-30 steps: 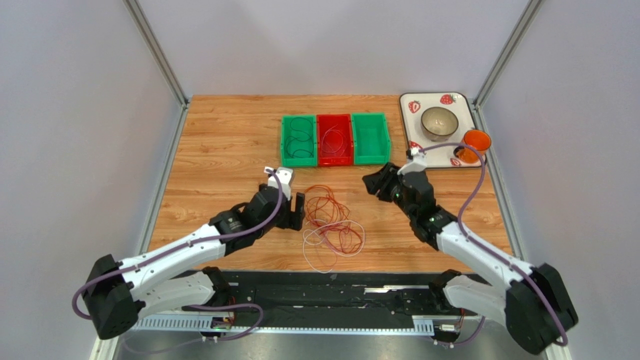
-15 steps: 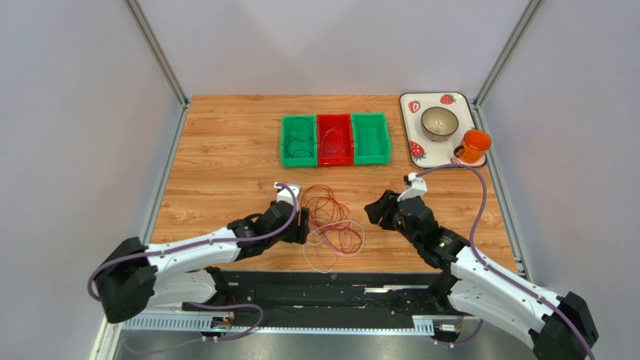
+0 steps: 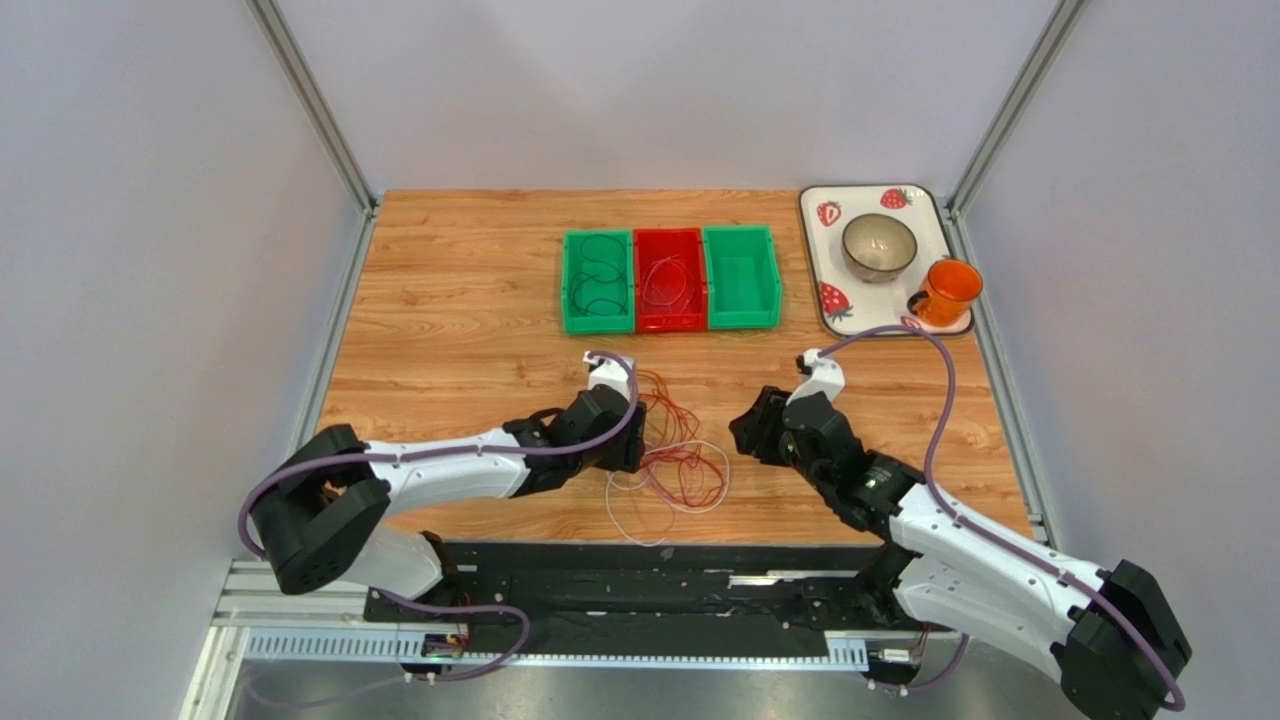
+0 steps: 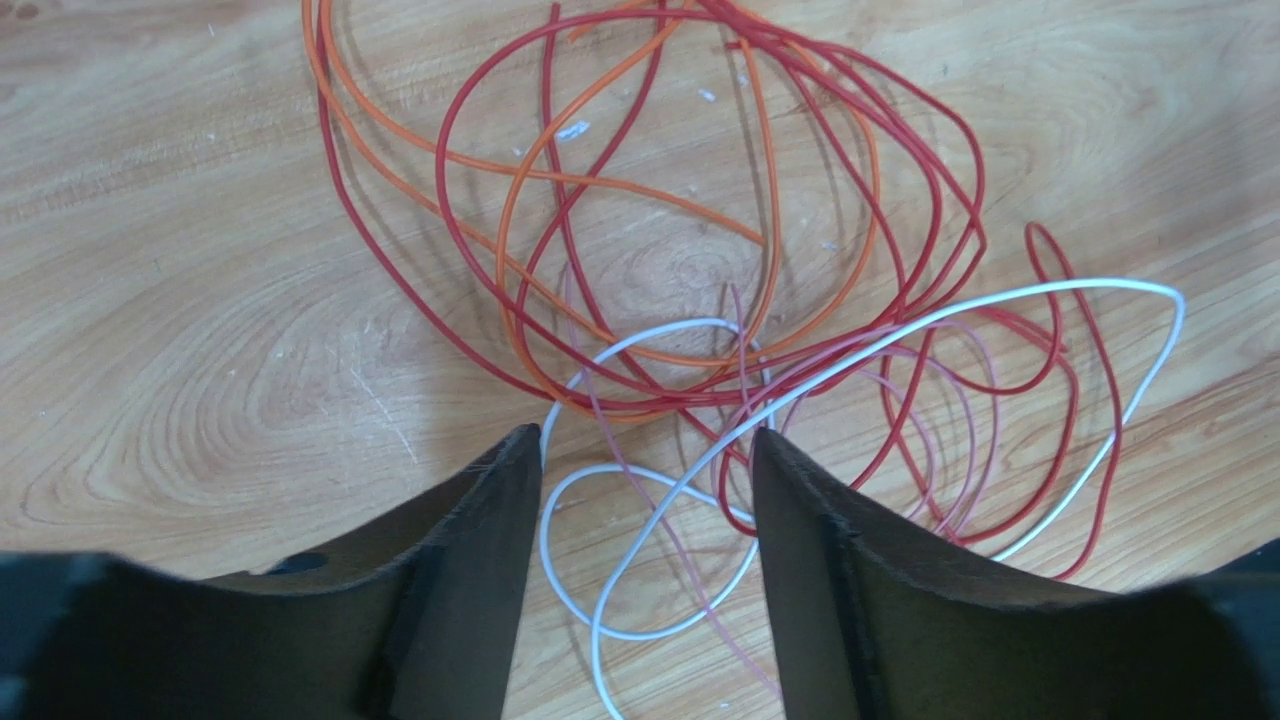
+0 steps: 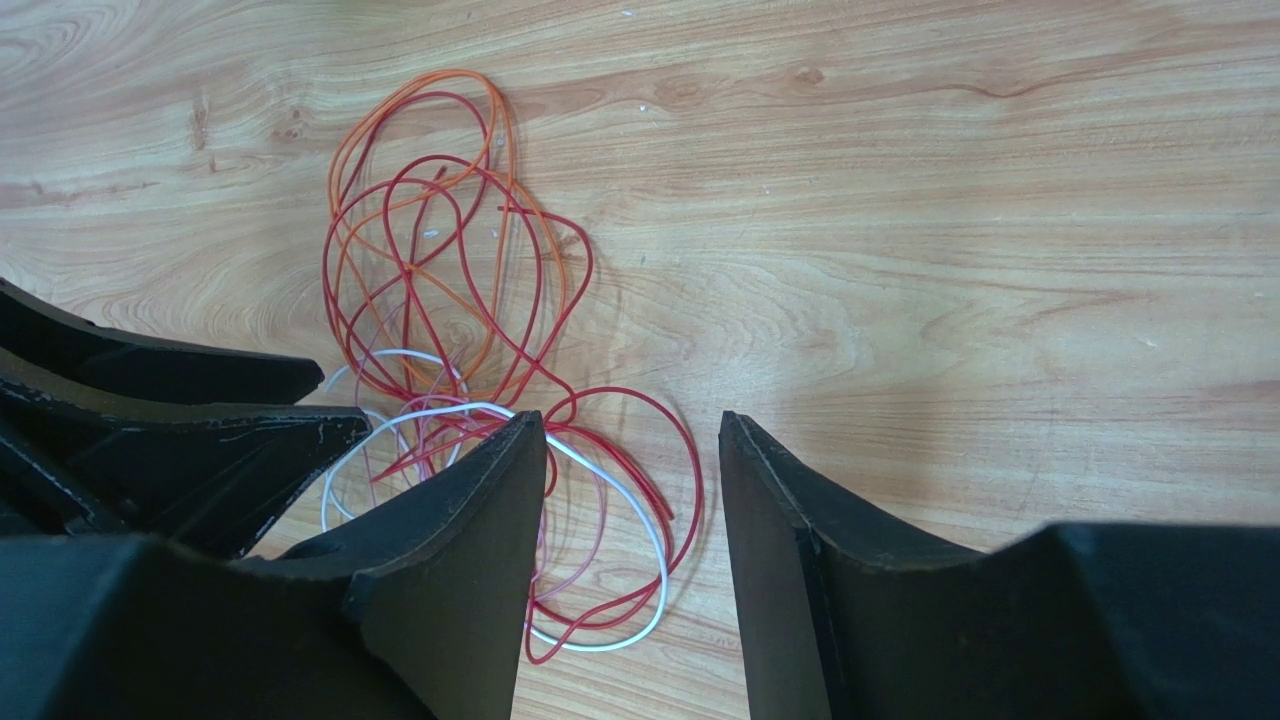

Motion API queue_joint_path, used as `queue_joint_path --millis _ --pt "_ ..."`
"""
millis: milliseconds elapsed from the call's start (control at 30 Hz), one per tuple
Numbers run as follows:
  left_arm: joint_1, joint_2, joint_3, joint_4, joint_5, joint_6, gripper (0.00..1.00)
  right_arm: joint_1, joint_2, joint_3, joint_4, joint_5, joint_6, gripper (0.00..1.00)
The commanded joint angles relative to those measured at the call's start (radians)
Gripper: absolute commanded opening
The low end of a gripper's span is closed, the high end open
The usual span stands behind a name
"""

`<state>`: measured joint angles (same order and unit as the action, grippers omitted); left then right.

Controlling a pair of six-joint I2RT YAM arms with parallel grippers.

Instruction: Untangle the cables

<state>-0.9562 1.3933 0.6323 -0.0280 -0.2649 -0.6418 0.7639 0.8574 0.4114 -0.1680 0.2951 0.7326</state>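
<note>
left pincer (image 4: 643, 444) hangs low, jaws parted, over the cables (image 4: 721, 270).

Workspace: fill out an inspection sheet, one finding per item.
Surface: wooden table, a few pale specks.
Job's things: red, orange, white and pink wires tangled between the arms; dark wire in the left green bin; another loop in the red bin.
Clutter: right green bin; strawberry tray with a bowl on it and an orange cup at its corner.
Fingers: left fingers open, white and pink strands in the gap; right fingers open, the tangle's edge in the gap; nothing gripped.
Cables: purple hoses along both arms.
Surroundings: grey walls, metal posts.
</note>
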Motion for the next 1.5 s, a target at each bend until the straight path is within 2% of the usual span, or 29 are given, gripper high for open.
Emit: queue_joint_path --millis 0,167,367,767,900,1033,1100,1300,1467 --pt "-0.007 0.013 0.056 0.001 -0.023 -0.009 0.58 0.005 -0.021 0.027 0.028 0.022 -0.004 0.5" --pt "-0.012 0.07 0.098 -0.093 -0.074 -0.048 0.48 0.005 -0.021 0.024 0.035 0.021 -0.009 0.5" --pt "-0.049 0.081 0.142 -0.211 -0.152 -0.102 0.48 0.005 -0.021 0.023 0.039 0.015 -0.013 0.5" --pt "-0.081 0.13 0.152 -0.205 -0.152 -0.134 0.45 0.005 -0.018 0.021 0.041 0.01 -0.013 0.5" --pt "-0.082 0.151 0.17 -0.208 -0.145 -0.133 0.37 0.005 -0.017 0.024 0.042 0.01 -0.015 0.5" --pt "-0.084 0.151 0.175 -0.214 -0.149 -0.133 0.25 0.005 -0.015 0.023 0.042 0.009 -0.015 0.5" --pt "-0.084 0.145 0.179 -0.225 -0.158 -0.133 0.24 0.005 -0.015 0.023 0.042 0.009 -0.015 0.5" --pt "-0.09 0.084 0.21 -0.303 -0.212 -0.121 0.17 0.005 -0.014 0.024 0.042 0.009 -0.015 0.5" --pt "-0.092 0.003 0.239 -0.388 -0.255 -0.119 0.04 0.006 -0.014 0.026 0.042 0.012 -0.013 0.5"
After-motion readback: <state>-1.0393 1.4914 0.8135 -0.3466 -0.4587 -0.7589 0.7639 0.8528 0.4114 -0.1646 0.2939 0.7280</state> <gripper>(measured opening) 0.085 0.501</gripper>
